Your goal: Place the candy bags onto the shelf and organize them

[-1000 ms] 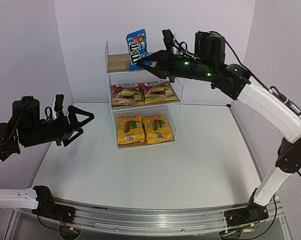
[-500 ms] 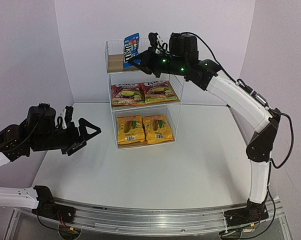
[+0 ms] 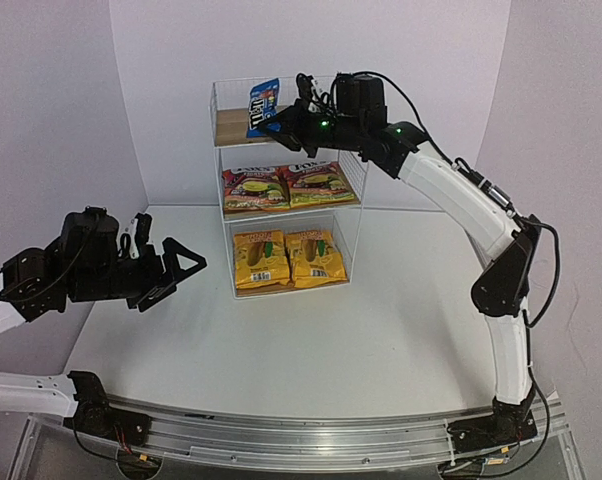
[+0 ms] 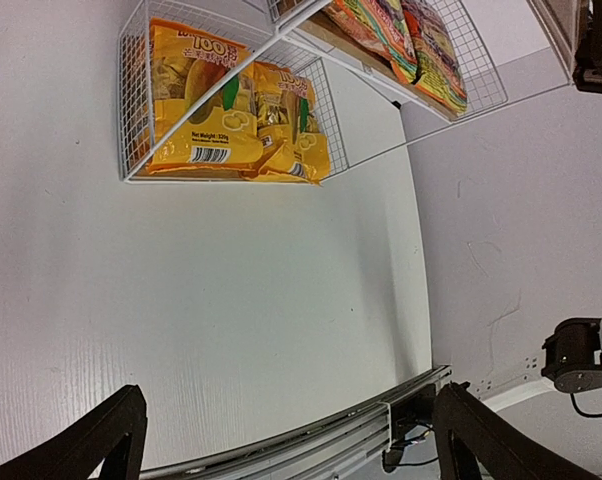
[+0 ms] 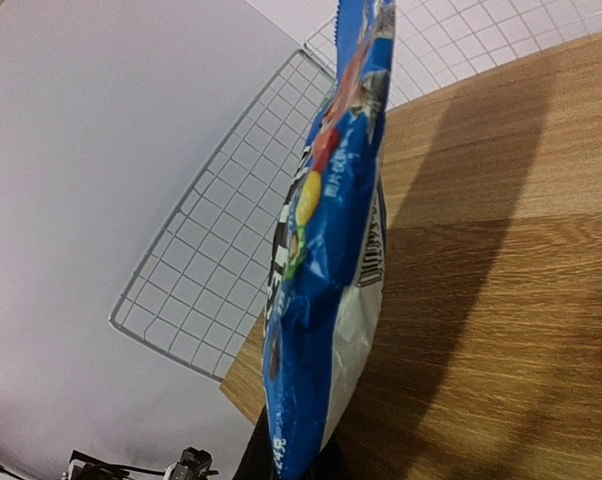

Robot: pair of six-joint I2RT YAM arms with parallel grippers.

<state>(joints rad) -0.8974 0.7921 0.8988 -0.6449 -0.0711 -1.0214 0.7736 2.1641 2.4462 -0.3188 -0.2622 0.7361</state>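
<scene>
Left claw nearest, hovering above the left side of the desk, jaws spread as wide as they go, nothing between them. Its wrist view shows both fingertips at the frame's lower corners with bare desk between.

Shelf stands mid-desk, toward the back. Bottom tier: two yellow-orange bags side by side, leaning upright, faces forward. Middle tier: two red-pink bags side by side, likewise leaning.

Top tier: right claw reaches in from the right, pinched nearly closed on the lower end of a blue packet. Packet is tilted, upper end leaning slightly right, over the top board. Right wrist view shows the packet edge-on above the wood grain, shadow cast across the board. Cannot tell if it touches the wood.

Against a second ago: packet then stood taller and further right, above the shelf's rim; now lower and further left, inside the top tier. Right arm stretched further over. Left arm has drifted slightly right and down, jaws unchanged.
</scene>
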